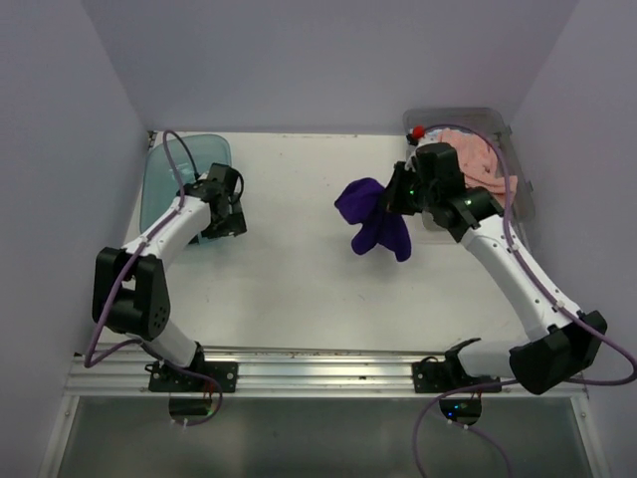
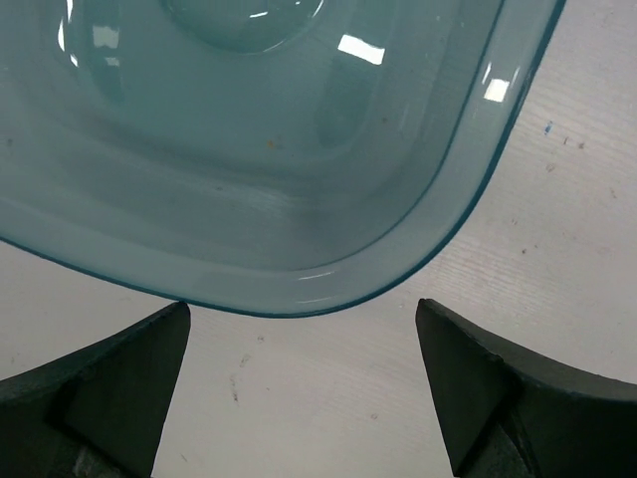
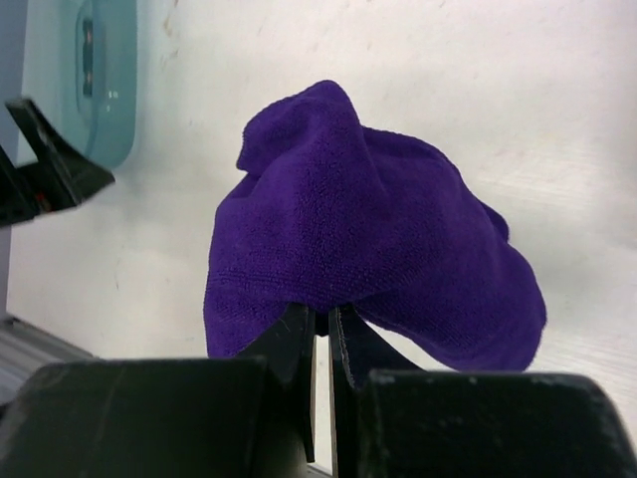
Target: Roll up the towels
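Pinching the dark purple towel [image 1: 373,221] [image 3: 366,234] in the right gripper [image 1: 394,201] [image 3: 320,324], with fingers [image 3: 289,334] closed tight on one fold and only a thin slit between them. Bunched and crumpled, not flat and not rolled, spilling forward off the fingertips over the white table [image 1: 289,289], right of centre. The low end hangs clear of the surface. Just beside the clear grey bin [image 1: 520,214] at the far right corner, wrist sitting at the bin's left wall. Inside that bin, a salmon pink towel [image 1: 480,164] in a loose heap; something small and red [image 1: 419,130] on the right gripper, too small to make out. On the other side, left gripper [image 1: 227,211] [image 2: 302,311] with fingers [image 2: 129,368] spread wide, nothing between them but table and the rounded near corner of the teal tub [image 1: 164,184] [image 2: 249,149]. Fingertips just short of the tub rim, apart from it. Tub at the far left corner, well apart from the purple towel, and nothing visible inside it in the wrist view.
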`<state>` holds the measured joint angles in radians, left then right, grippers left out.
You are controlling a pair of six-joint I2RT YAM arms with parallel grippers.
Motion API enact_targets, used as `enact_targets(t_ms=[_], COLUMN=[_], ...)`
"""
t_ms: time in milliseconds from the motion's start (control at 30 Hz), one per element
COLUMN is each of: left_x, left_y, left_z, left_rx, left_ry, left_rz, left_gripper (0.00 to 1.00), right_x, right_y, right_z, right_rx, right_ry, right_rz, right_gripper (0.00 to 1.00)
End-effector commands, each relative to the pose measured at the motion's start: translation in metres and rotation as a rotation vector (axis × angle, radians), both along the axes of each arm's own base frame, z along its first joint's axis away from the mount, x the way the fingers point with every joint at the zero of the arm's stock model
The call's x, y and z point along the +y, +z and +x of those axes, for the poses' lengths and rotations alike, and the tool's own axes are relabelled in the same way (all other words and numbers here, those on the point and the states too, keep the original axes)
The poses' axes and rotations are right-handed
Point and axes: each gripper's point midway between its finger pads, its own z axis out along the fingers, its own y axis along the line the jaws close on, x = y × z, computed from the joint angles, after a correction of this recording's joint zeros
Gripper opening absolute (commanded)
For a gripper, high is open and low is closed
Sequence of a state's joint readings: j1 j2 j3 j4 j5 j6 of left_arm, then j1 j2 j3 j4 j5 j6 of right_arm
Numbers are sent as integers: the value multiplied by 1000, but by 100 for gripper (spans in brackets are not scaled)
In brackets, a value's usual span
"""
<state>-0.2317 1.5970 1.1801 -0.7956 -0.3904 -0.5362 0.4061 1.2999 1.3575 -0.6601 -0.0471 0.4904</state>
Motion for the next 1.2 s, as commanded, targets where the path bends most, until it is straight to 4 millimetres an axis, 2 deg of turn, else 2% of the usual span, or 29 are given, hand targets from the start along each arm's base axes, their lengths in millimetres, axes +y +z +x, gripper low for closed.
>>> enact_targets(t_ms=[0, 67, 100, 133, 167, 200, 233, 300, 367, 400, 533, 633, 667, 733, 767, 833, 867, 967, 1000, 1033, 1067, 1100, 1167], left_x=[11, 16, 18, 22, 24, 27, 30, 41, 48, 51, 50, 39, 35, 19, 12, -20, -51, -100, -128, -144, -156, -173, -193], left_y=[2, -1, -4, -5, -6, -6, -7, -6, -4, 1, 15, 38, 54, 62, 73, 72, 72, 65, 57, 55, 51, 40, 33], left_z=[14, 20, 24, 27, 30, 33, 34, 41, 41, 42, 41, 39, 38, 30, 26, 13, 2, -18, -33, -37, -43, -58, -63], left_rx=[-32, -21, -10, -7, -7, -7, -5, -8, -5, -13, -44, -97, -141, -162, -194, -186, -180, -152, -120, -128, -119, -79, -75], left_ry=[14, 20, 24, 29, 30, 34, 40, 68, 80, 86, 86, 57, 42, -8, -31, -108, -177, -300, -384, -422, -457, -511, -569], left_rz=[26, 32, 41, 43, 46, 56, 59, 52, 55, 62, 49, -10, -27, -67, -82, -115, -155, -243, -281, -310, -328, -359, -410], left_gripper=[100, 100, 100, 100, 100, 100, 100, 100, 100, 100, 100, 100, 100, 100, 100, 100, 100, 100, 100, 100, 100, 100, 99], right_x=[38, 52, 63, 70, 76, 82, 90, 87, 76, 69, 45, 27, 22, 17, 13, 8, 4, 0, -5, -4, -7, -12, -11], right_y=[-18, -31, -44, -50, -67, -74, -81, -96, -102, -96, -95, -111, -122, -133, -143, -152, -158, -169, -172, -174, -184, -188, -192], right_z=[-12, -16, -26, -30, -35, -40, -47, -54, -54, -52, -46, -51, -58, -67, -74, -79, -82, -84, -80, -75, -81, -79, -80], right_rx=[36, 61, 88, 102, 141, 160, 180, 230, 231, 209, 204, 242, 272, 305, 334, 356, 370, 401, 417, 415, 447, 455, 475], right_ry=[84, 103, 134, 147, 168, 190, 221, 228, 191, 167, 110, 89, 96, 110, 116, 96, 88, 54, 29, 15, 14, -6, 9], right_rz=[24, 24, 11, 12, -8, -23, -44, -85, -122, -129, -133, -181, -207, -229, -244, -251, -255, -203, -153, -101, -79, -72, -70], right_gripper=[0, 0, 1, 10, 23, 51, 60, 72, 76, 77, 77, 75, 74, 74, 74, 75, 75, 75, 75, 75, 74, 74, 73])
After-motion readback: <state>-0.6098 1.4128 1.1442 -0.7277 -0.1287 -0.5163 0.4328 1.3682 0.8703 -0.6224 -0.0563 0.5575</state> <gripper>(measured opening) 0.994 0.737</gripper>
